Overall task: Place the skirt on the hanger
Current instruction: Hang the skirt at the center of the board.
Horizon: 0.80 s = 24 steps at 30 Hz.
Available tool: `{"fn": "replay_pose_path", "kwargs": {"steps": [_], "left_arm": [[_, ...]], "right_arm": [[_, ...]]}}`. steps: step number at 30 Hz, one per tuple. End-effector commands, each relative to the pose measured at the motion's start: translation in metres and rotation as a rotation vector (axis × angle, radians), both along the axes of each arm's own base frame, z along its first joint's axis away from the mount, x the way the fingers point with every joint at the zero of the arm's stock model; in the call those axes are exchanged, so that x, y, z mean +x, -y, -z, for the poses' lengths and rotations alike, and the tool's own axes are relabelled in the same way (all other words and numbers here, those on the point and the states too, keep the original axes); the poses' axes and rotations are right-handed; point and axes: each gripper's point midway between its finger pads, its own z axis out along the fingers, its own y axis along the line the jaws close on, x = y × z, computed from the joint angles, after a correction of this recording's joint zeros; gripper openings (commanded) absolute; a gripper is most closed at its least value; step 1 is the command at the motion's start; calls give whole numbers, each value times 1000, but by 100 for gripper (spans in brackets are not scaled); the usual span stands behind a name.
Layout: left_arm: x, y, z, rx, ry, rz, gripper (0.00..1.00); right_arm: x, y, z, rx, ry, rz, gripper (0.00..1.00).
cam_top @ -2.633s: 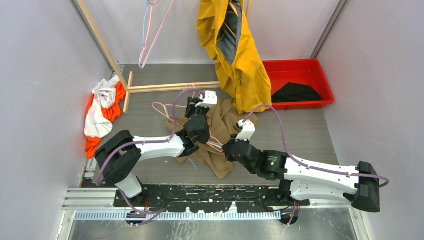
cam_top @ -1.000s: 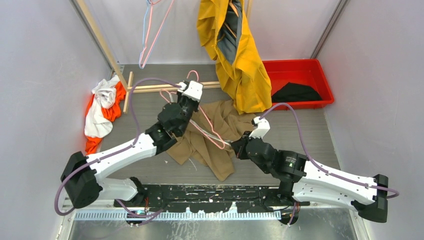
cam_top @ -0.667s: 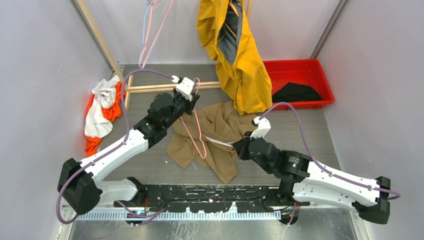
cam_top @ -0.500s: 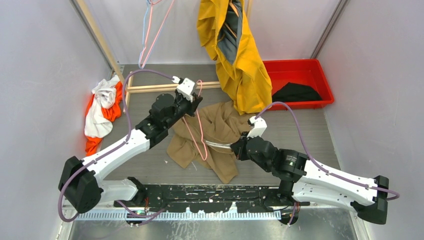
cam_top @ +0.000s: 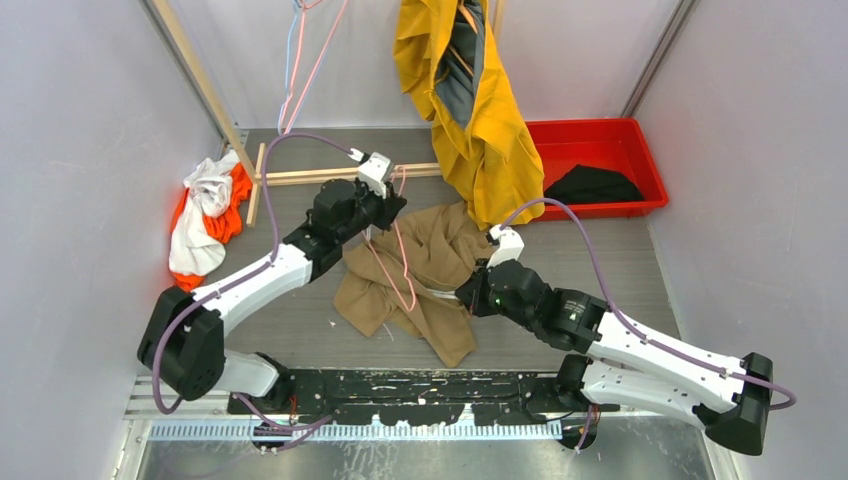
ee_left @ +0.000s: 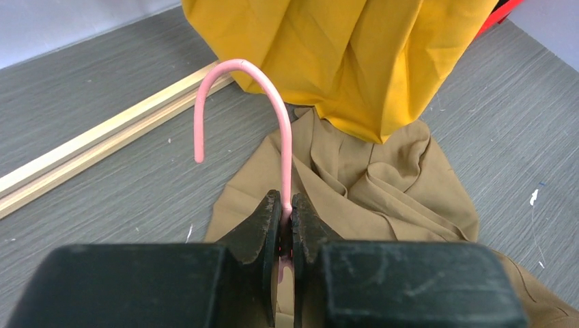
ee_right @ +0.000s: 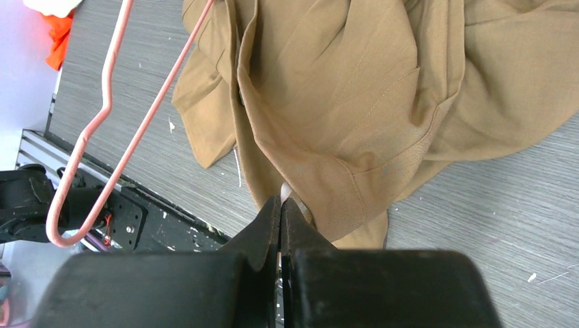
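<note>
left gripper clamped tight on the pink hanger, at the neck right under the hook; hook sticks out past the fingertips, frame hangs over the left part of the skirt. right gripper pinched shut on a fold at the skirt's near edge, pale strip showing between the tips. skirt lies crumpled on the table between both arms, far end just under the hanging yellow garment; can't tell if the frame touches the cloth
</note>
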Motion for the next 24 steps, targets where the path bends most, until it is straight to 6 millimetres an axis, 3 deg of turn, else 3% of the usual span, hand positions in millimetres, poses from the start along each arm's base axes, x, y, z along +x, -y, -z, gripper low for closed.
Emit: {"fn": "replay_pose_path", "kwargs": {"steps": [1, 11, 19, 21, 24], "left_arm": [[8, 8, -9, -79, 26, 59, 9], [13, 18, -3, -144, -18, 188, 18], [19, 15, 8, -191, -59, 240, 7], [22, 12, 8, -207, -66, 244, 0], [26, 8, 2, -218, -60, 239, 0]], "right_arm": [[3, -13, -18, 75, 20, -31, 3], [5, -12, -14, 73, 5, -33, 3], [5, -9, -13, 77, 1, -33, 3], [5, -7, -12, 73, -3, -29, 3], [4, -4, -12, 73, -5, -29, 3]]}}
